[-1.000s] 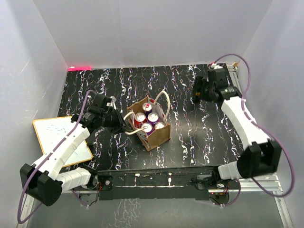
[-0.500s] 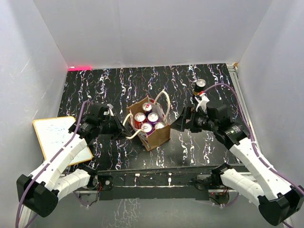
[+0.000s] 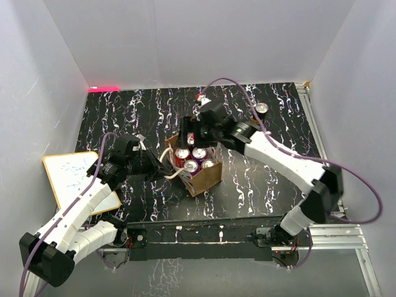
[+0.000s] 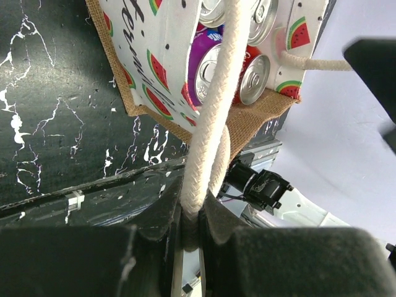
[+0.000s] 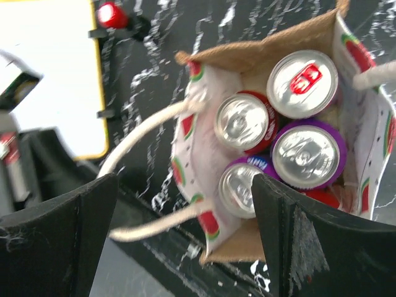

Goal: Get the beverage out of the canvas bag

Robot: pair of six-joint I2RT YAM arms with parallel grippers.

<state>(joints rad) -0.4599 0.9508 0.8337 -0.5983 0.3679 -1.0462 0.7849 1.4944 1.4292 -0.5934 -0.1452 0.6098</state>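
The canvas bag stands mid-table, tan outside with a watermelon-print lining, and holds several red and purple cans. My left gripper is shut on one cream rope handle at the bag's left side; the bag fills the top of the left wrist view. My right gripper hovers open over the bag's far edge. In the right wrist view its jaws stand wide apart above the bag, framing a purple can, with red cans beyond.
One can stands alone on the black marbled table at the far right. A white board with a yellow rim lies at the left edge, also in the right wrist view. White walls enclose the table.
My right arm has swung from the far right, where it left the lone can standing, across to above the bag. My left gripper has stayed shut on the handle.
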